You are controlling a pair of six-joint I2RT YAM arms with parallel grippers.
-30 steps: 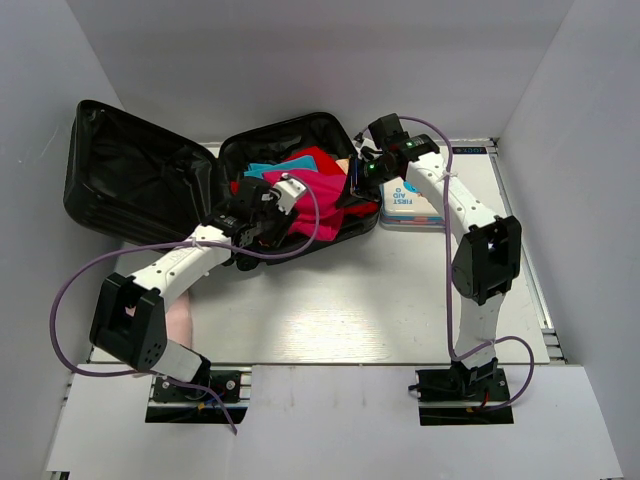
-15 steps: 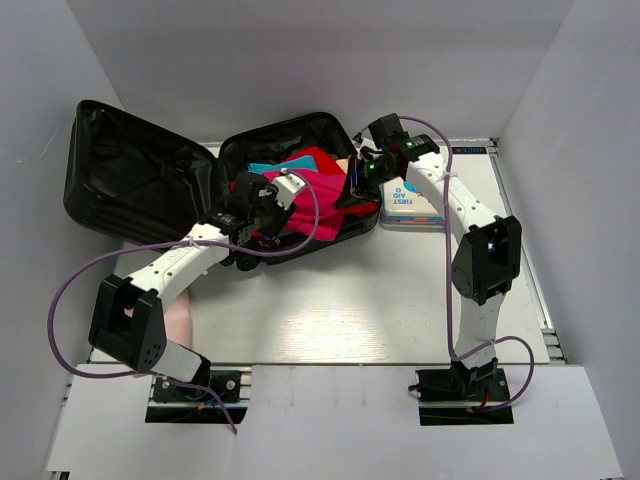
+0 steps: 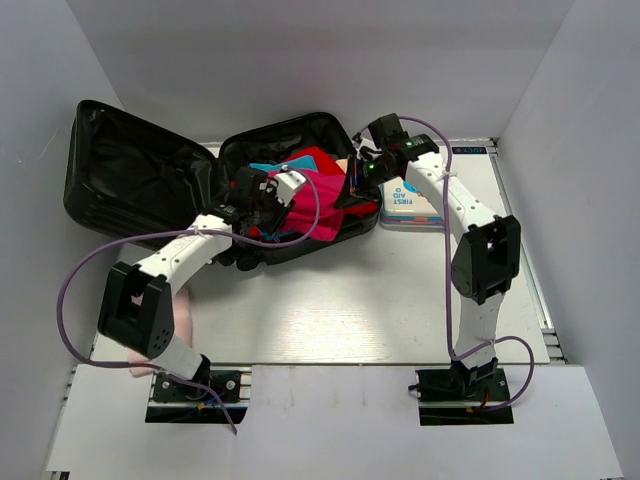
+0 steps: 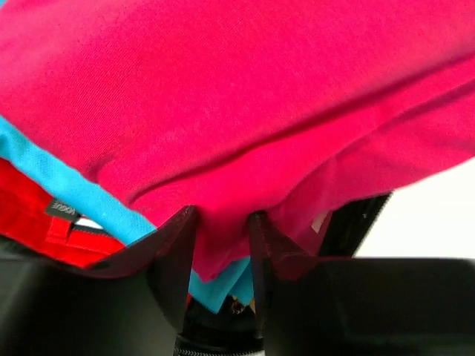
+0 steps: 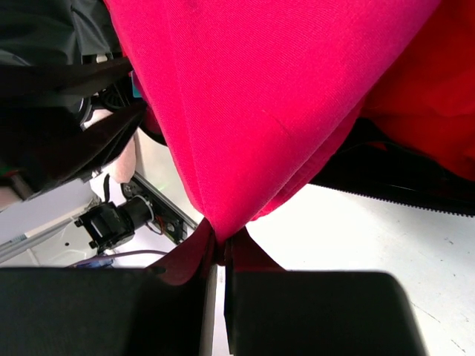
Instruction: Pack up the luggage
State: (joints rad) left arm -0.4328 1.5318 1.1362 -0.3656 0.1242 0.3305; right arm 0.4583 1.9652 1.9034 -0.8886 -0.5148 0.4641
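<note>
The luggage (image 3: 140,185) lies open at the back left, its lid flat to the left. A pink garment (image 3: 320,195) lies over its right half, on top of a red garment (image 3: 318,157) and a cyan one (image 3: 262,168). My left gripper (image 3: 268,192) is at the pink garment's left edge; in the left wrist view (image 4: 220,219) a fold of pink garment (image 4: 245,96) fills the gap between its fingers, with cyan cloth (image 4: 67,185) under it. My right gripper (image 3: 358,180) is shut on the garment's right corner, pinching pink cloth (image 5: 252,96) at its tips (image 5: 221,241).
A white and blue first-aid tin (image 3: 408,207) lies just right of the luggage, under my right arm. A pale pink object (image 3: 183,310) sits on the table by my left arm's base. The luggage's zipped rim (image 5: 393,178) runs below the cloth.
My left gripper has barely moved and is still at the pink garment's left edge. My right gripper has held still.
</note>
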